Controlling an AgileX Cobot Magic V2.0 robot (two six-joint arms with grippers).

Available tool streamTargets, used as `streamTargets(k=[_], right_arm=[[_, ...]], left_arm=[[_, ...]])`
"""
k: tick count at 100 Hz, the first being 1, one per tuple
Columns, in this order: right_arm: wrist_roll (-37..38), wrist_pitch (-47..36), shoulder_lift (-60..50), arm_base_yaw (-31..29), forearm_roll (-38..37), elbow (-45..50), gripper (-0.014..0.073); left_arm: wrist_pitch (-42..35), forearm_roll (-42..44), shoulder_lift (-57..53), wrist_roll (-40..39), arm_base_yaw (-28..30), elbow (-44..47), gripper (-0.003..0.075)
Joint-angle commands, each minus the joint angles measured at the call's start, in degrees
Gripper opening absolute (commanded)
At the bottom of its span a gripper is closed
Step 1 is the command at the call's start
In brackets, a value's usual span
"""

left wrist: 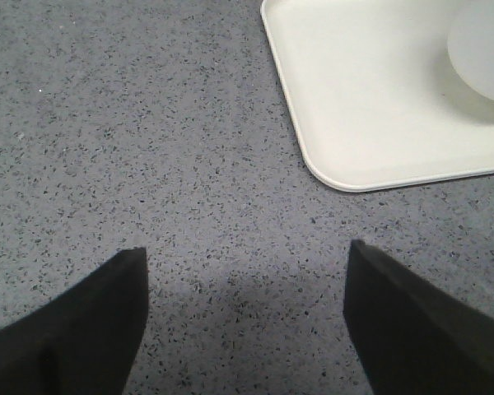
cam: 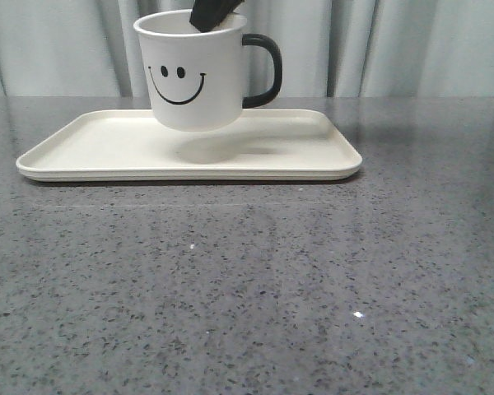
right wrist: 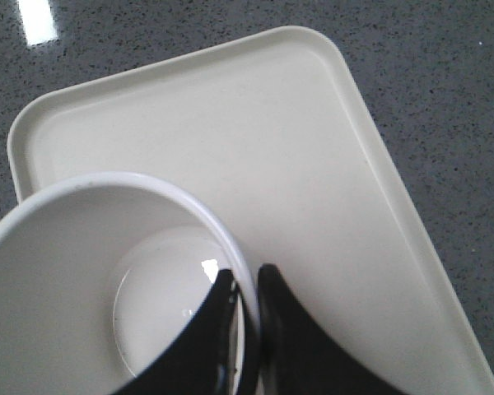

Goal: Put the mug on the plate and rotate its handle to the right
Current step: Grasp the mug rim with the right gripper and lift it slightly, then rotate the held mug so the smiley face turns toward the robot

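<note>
The white mug with the black smiley hangs a little above the cream plate, slightly tilted, its shadow on the plate below. Its black handle points right in the front view. My right gripper comes down from above and is shut on the mug's rim, one finger inside and one outside, over the plate. My left gripper is open and empty over bare table, near a corner of the plate. The mug's blurred base shows there too.
The plate lies towards the far side of a grey speckled tabletop. A pale curtain hangs behind the table's far edge.
</note>
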Motion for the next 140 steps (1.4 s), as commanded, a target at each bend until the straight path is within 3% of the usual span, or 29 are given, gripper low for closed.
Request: streamTargets(k=[1,140], right_arm=[[-1.18,4.82,-3.7,0.1,3.37,-1.9,-0.0061],[-8.75,4.81,-3.66,0.01,5.69,3.68,-0.0061]], left_arm=[[-3.52,0.07,-0.22,-0.54,0.19,-1.44,0.0494],[-3.52,0.07,-0.22,-0.54,0.19,-1.44,0.0494]])
